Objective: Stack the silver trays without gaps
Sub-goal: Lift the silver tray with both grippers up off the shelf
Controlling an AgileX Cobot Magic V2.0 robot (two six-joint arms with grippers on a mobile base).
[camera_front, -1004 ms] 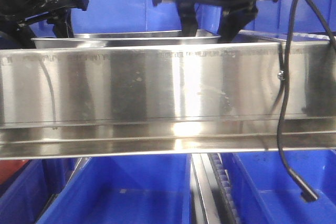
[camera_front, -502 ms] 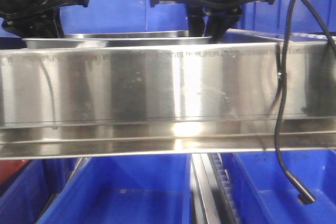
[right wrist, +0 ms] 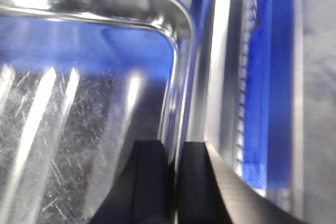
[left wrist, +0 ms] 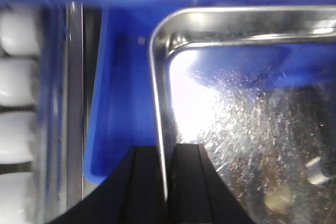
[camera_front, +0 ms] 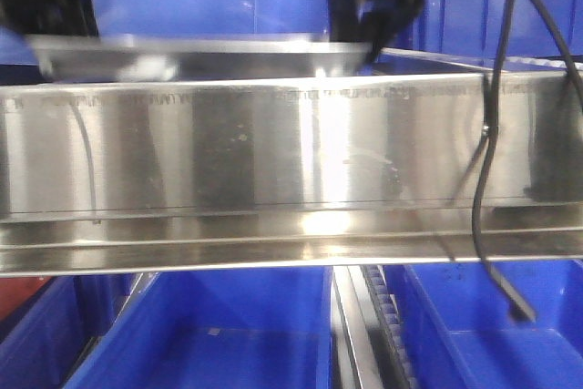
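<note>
One silver tray (camera_front: 200, 56) hangs blurred behind the steel rail, held by both short ends. In the left wrist view my left gripper (left wrist: 167, 150) is shut on the left rim of the silver tray (left wrist: 236, 103), one finger outside and one inside. In the right wrist view my right gripper (right wrist: 172, 145) is shut on the right rim of the tray (right wrist: 79, 103). From the front, the left gripper (camera_front: 64, 29) and right gripper (camera_front: 357, 34) show as dark shapes over the tray's ends. To the right lies another silver rim (camera_front: 437, 58), mostly hidden.
A long steel shelf rail (camera_front: 273, 161) spans the front and hides the tray's underside. A black cable (camera_front: 492, 179) dangles at the right. Blue bins (camera_front: 228, 334) sit below the rail, and a blue bin (left wrist: 126, 77) lies under the tray. White rollers (left wrist: 18, 103) line the left.
The right gripper went from open to shut on the tray's right rim. The tray has since risen a little and now shows motion blur.
</note>
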